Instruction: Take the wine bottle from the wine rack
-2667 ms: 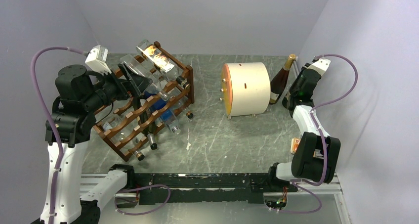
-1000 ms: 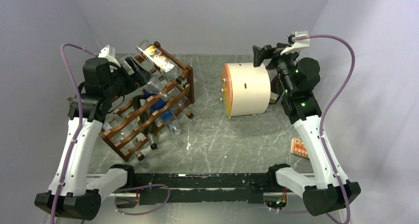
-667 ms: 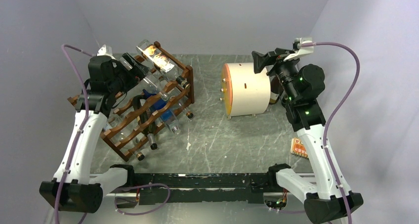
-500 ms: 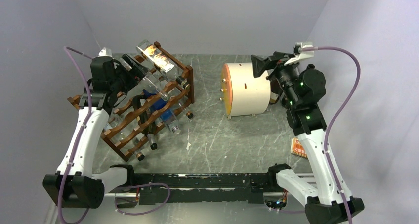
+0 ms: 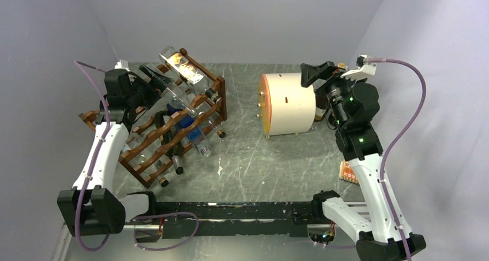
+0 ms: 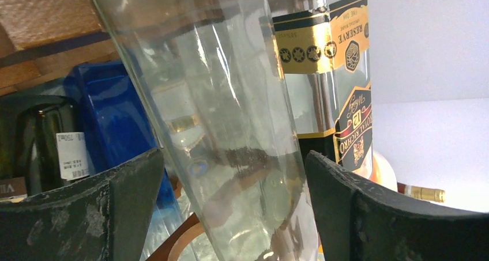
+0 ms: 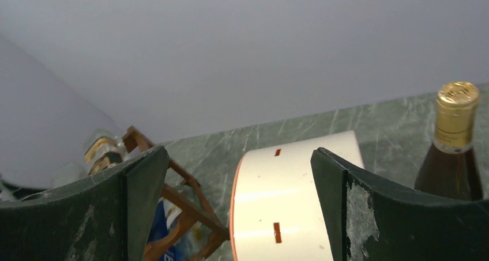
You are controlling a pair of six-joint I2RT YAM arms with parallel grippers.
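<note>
- Grey marbled tabletop (image 5: 254,157), closed in by pale lilac walls (image 5: 230,19) at the back and both sides.
- Nearest loose item we note: a small orange packet (image 5: 348,170), flat on the table at the right, partly hidden by the right arm.
- Left of centre stands the wine rack (image 5: 140,146), reddish-brown wood with wavy rails, set at an angle to the table edge. Several bottles lie in its cradles.
- Lower in the rack we see a blue bottle (image 6: 109,128) and, beside it, a dark bottle (image 6: 29,140) with a small white sticker.
- The wine bottle (image 6: 230,99), clear glass, lies tilted across the rack's top tier, resting on the wood.
- The left gripper (image 6: 235,154) is at that top tier. Its dark fingers (image 6: 127,203) straddle the wine bottle's body, one on each side, tips right at the glass. They only flank it.
- Just beside it lies a labelled bottle (image 6: 340,71), clear, with a black-and-gold label reading RESERVE.
- Right of centre, well apart from the rack, a cream drum (image 5: 288,102) lies on its side, its orange-rimmed flat face turned toward the rack.
- The right gripper (image 7: 239,151) hangs above the drum's far end, jaws spread wide, nothing between them.
- An amber bottle (image 7: 452,146) with a gold foil cap stands upright just right of the drum, near the right wall.
</note>
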